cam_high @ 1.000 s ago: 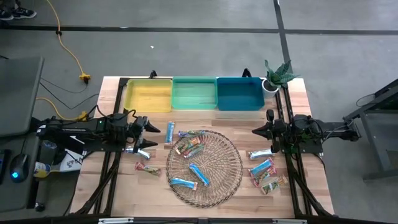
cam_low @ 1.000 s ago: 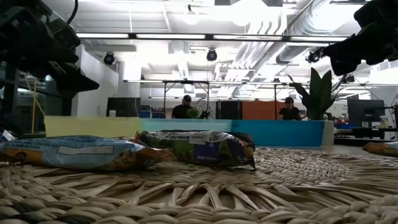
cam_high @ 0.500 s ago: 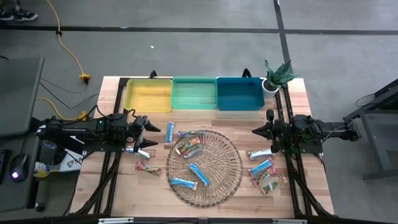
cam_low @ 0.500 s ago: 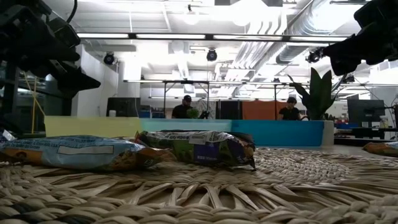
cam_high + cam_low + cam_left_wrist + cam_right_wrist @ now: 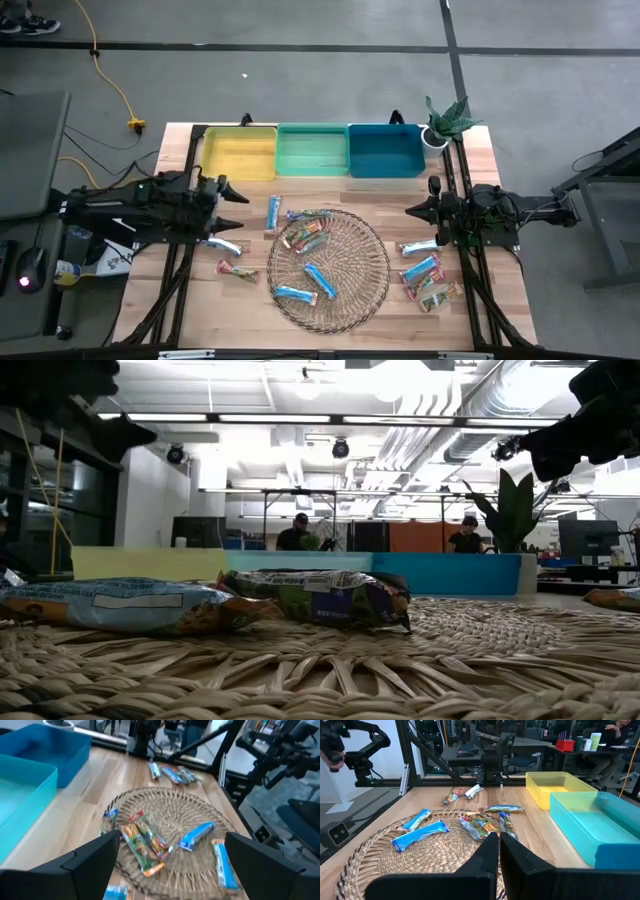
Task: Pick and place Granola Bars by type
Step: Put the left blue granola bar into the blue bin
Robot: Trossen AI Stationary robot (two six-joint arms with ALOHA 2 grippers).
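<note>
Since sorting by type needs one bin per wrapper, the yellow bin, green bin and blue bin stand side by side along the table's far edge, all looking empty, so I judge the job barely begun. The bars lie scattered: several on the wicker tray in the middle, a few on the wood beside the tray's left edge, and a cluster on the right.

The left pincer hangs above the table left of the tray, near the yellow bin, its fingers spread wide and empty, rising away from the bars. Nearest it are a blue bar and a silvery one.

The right pincer waits right of the tray, fingers pressed together on nothing, clear of the work.
</note>
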